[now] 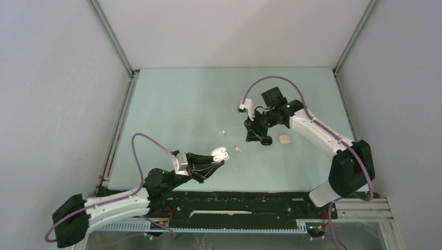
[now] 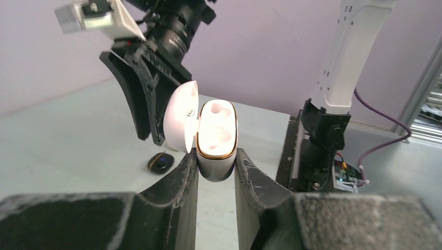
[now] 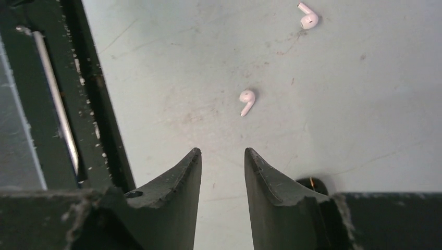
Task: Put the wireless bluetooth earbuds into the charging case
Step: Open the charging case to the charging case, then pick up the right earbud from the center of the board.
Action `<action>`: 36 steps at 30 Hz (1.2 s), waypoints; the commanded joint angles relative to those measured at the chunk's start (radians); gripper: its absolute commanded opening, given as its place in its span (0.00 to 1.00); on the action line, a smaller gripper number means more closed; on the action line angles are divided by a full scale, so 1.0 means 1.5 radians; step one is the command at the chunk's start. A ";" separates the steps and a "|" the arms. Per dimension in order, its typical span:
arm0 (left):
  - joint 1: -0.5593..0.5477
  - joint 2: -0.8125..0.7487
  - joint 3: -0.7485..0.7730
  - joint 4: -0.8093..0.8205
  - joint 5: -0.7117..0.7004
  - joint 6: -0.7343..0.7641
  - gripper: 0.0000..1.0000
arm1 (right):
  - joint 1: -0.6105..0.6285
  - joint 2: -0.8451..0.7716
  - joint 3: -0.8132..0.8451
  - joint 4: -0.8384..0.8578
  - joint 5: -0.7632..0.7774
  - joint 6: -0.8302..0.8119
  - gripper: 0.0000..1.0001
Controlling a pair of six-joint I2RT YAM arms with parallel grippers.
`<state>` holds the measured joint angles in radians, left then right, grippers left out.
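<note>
Left gripper clamps the open white, gold-rimmed charging case; right gripper, jaws narrow and empty, hovers with a tiny white stemmed earbud at twelve o'clock. Likely next: descend, straddle it.

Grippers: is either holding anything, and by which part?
Left gripper clamps the open white charging case by the sides of its base; right gripper holds nothing.

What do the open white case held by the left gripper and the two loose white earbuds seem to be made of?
The open white case looks like glossy moulded plastic: smooth curves, bright sheen; its thin gold rim may be metal or paint. The white earbuds look like hard glossy plastic too: smooth shells, small highlights.
</note>
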<state>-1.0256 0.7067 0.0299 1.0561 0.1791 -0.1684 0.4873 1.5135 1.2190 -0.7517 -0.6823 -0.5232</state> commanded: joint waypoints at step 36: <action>-0.003 -0.163 -0.112 -0.202 -0.145 0.058 0.00 | 0.154 0.297 0.082 0.119 0.215 -0.042 0.46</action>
<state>-1.0256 0.4683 0.0113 0.7036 -0.0242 -0.1040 0.7074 1.9488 1.2984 -0.5663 -0.3931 -0.5774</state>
